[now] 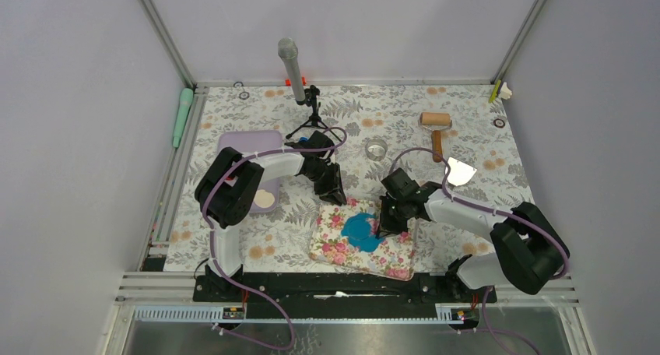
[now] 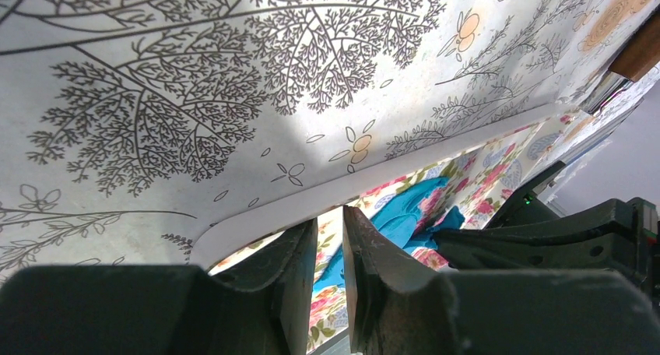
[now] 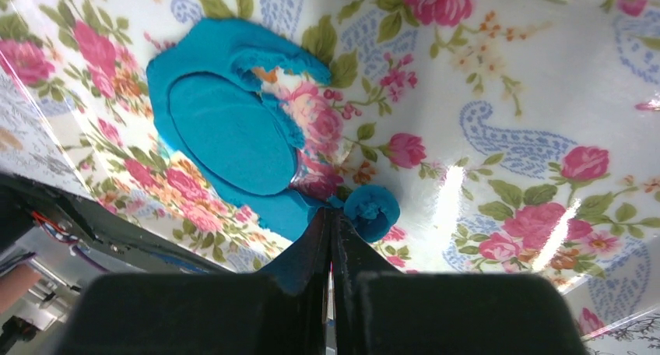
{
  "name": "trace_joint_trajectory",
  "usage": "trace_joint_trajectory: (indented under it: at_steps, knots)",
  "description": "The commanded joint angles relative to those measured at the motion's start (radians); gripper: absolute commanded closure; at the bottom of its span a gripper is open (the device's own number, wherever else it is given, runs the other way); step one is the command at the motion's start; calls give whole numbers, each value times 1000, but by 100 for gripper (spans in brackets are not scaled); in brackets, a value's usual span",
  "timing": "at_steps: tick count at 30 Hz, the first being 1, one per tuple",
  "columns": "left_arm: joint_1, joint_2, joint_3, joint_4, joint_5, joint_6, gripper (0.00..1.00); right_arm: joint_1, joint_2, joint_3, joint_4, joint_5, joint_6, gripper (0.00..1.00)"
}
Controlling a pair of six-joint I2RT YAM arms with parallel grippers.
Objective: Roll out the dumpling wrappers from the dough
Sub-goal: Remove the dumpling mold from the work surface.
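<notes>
The blue dough [image 1: 362, 230] lies as a ragged flattened sheet [image 3: 194, 51] on the floral pink mat [image 1: 335, 242]. A clean-edged round dumpling wrapper [image 3: 229, 137] sits inside the sheet. My right gripper [image 3: 331, 215] is shut at the sheet's right edge, pinching thin dough, with a curled-up bit of scrap [image 3: 373, 209] beside its tip. My left gripper [image 1: 336, 195] rests at the mat's far left corner. Its jaws [image 2: 329, 219] stand a narrow gap apart with nothing between them, pointing toward the dough [image 2: 408, 207].
A wooden roller [image 1: 436, 121] lies at the back right, a clear round cup [image 1: 376, 149] behind the mat, a white scraper [image 1: 461, 172] to the right. A lilac tray [image 1: 249, 149] sits at the left, a microphone stand [image 1: 300, 75] at the back.
</notes>
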Motion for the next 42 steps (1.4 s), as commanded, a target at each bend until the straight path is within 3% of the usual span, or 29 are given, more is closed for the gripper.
trace_joint_trajectory:
  at_steps: [1, 7, 14, 18, 21, 23, 27, 32, 42]
  knots:
    - [2, 79, -34, -43, -164, 39, 74, 13, -41, -31, -46, -131, -22, 100]
    - [2, 77, -35, -40, -159, 39, 74, 33, -64, -22, -39, -148, -10, 100]
    - [1, 55, -40, -40, -152, 42, 74, 32, -147, 35, -95, 63, 38, 92]
    - [0, 26, -36, -44, -144, 46, 74, 32, -186, 58, -126, 182, 62, 84]
    - [-1, -7, -30, -49, -134, 47, 74, 0, -191, 59, -167, 259, 72, 70]
    - [-6, -38, -21, -53, -131, 55, 74, -31, -189, 55, -171, 263, 75, 67]
    - [-45, -75, 28, -110, -158, 94, 74, -87, -191, 54, -152, 260, 75, 68]
    - [-82, -75, 60, -143, -183, 110, 74, -188, -146, 15, -97, 245, 51, 78]
    - [-76, 26, 60, -127, -207, 101, 74, -257, 58, 62, -10, 315, -41, 85]
